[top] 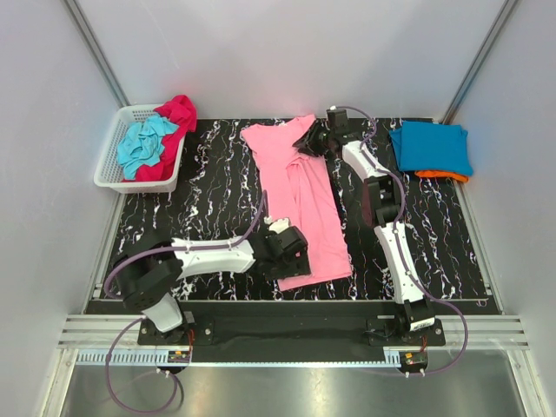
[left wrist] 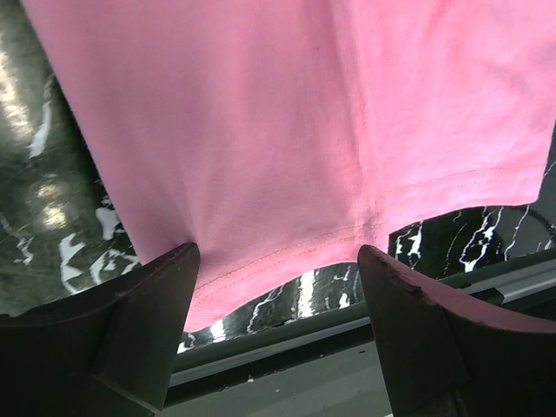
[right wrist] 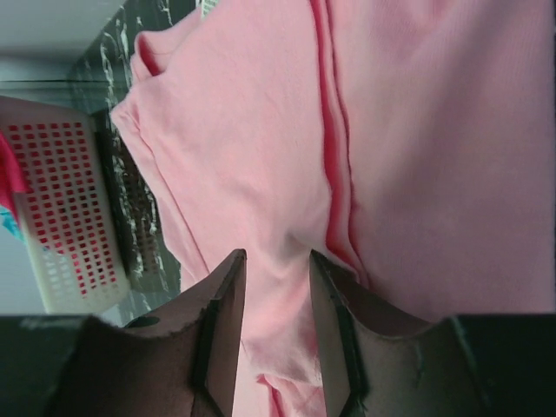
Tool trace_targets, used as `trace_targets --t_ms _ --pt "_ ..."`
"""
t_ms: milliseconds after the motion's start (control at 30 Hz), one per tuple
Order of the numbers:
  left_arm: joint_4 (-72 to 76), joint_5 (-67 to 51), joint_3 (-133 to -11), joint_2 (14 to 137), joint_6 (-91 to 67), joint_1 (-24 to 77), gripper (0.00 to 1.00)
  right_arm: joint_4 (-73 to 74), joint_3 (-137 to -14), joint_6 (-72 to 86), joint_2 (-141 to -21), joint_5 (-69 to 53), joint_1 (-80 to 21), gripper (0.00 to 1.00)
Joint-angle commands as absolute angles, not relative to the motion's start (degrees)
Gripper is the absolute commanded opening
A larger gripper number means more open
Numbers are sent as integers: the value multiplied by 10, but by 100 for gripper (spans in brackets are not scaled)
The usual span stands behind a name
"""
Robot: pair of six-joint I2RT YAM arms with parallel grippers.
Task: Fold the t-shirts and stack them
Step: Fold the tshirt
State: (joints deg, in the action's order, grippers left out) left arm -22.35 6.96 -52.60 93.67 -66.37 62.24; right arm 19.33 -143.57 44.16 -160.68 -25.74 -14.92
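A light pink t-shirt (top: 295,191) lies lengthwise on the black marbled table, its right side folded in over the middle. My left gripper (top: 288,261) is open over the bottom hem; in the left wrist view (left wrist: 278,252) the hem (left wrist: 287,252) runs between its spread fingers. My right gripper (top: 311,143) is at the shirt's upper right sleeve; in the right wrist view (right wrist: 276,256) its narrow jaws are part open over bunched pink fabric (right wrist: 278,347). A folded blue t-shirt (top: 430,146) lies on an orange one (top: 441,176) at the back right. Teal (top: 146,143) and magenta (top: 178,113) t-shirts sit in the basket.
A white slatted basket (top: 109,165) stands at the back left, also in the right wrist view (right wrist: 69,217). The table's front edge and metal rail (left wrist: 347,347) lie just beyond the hem. Bare table (top: 217,191) lies between basket and pink shirt.
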Motion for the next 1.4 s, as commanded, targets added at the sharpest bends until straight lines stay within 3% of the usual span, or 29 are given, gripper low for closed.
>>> trace_targets --t_ms 0,200,533,867,1033,1233,1267,1367 --pt "-299 70 -472 934 -679 624 82 115 -1403 499 -1629 -267 -148 42" --pt "-308 74 -444 899 -690 623 83 139 -1365 491 -1586 -205 -148 33" --pt "-322 77 -432 870 -683 610 85 275 -1357 351 -1524 -32 -149 37" --pt "-328 85 -436 839 -667 594 86 282 -1369 331 -1522 -61 -163 40" --pt "-323 106 -466 814 -625 594 86 283 -1390 290 -1486 -109 -164 50" --pt "-324 137 -502 752 -587 589 88 309 -1352 223 -1361 -73 -163 59" --pt "-328 138 -505 743 -587 585 88 315 -1301 218 -1307 -54 -164 69" --pt "-332 144 -496 711 -594 572 89 311 -1133 211 -1176 21 -164 85"
